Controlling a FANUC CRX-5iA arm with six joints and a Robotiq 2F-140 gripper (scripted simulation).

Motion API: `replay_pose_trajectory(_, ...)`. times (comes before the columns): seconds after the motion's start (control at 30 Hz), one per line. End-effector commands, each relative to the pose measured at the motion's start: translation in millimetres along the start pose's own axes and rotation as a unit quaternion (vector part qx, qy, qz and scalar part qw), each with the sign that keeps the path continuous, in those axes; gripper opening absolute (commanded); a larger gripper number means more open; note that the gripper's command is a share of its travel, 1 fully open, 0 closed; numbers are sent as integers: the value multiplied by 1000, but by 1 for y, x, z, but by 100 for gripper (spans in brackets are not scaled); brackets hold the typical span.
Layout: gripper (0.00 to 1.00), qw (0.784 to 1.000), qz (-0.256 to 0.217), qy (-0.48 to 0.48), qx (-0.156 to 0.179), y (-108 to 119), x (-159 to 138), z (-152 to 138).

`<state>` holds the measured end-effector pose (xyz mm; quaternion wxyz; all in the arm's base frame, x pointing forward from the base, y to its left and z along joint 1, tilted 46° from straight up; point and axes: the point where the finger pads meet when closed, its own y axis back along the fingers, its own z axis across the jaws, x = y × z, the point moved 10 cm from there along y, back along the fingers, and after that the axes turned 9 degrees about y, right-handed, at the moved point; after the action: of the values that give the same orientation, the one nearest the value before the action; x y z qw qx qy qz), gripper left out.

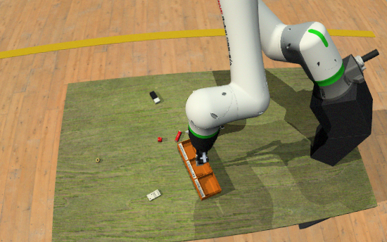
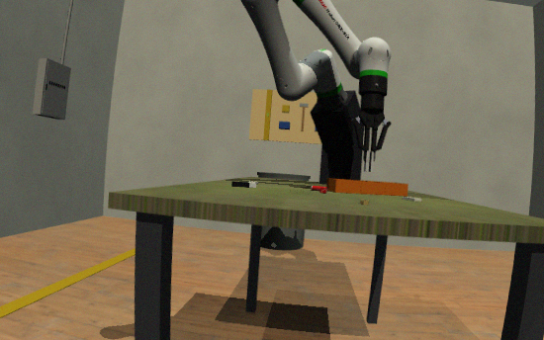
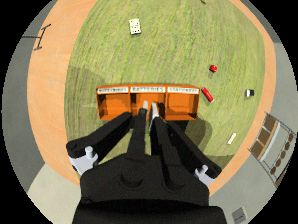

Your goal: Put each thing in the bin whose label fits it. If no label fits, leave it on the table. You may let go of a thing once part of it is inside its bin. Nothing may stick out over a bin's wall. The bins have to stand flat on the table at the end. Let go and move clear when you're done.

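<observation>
An orange bin (image 1: 198, 169) with three compartments and labels along one long wall lies flat on the green table top. My gripper (image 1: 202, 160) hangs straight down over its middle part, fingertips well above it in the side view (image 2: 370, 165). The fingers are shut and I see nothing between them (image 3: 148, 106). On the table lie a red cylinder (image 1: 178, 136) by the bin's far end, a small red cube (image 1: 160, 139), a black and white piece (image 1: 155, 97), a brass nut (image 1: 98, 160) and a white flat piece (image 1: 153, 195).
The wrist view shows one more small white piece (image 3: 230, 139) on the table, hidden under the arm in the overhead view. The robot's black base (image 1: 341, 123) stands at the table's right side. The bin's labels can be read in the wrist view, the middle one saying BATTERIES and the right one STATIONERY.
</observation>
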<state>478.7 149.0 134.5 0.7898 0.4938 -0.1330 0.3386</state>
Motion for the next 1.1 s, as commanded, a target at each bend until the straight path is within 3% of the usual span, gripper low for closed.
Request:
replay_pose_trajectory(0.0,15,1000,0,0,-1,0,0,-5)
replay_pose_trajectory(0.8,15,1000,0,0,-1,-53,0,-5)
replay_pose_trajectory(1.07,15,1000,0,0,-1,-53,0,-5)
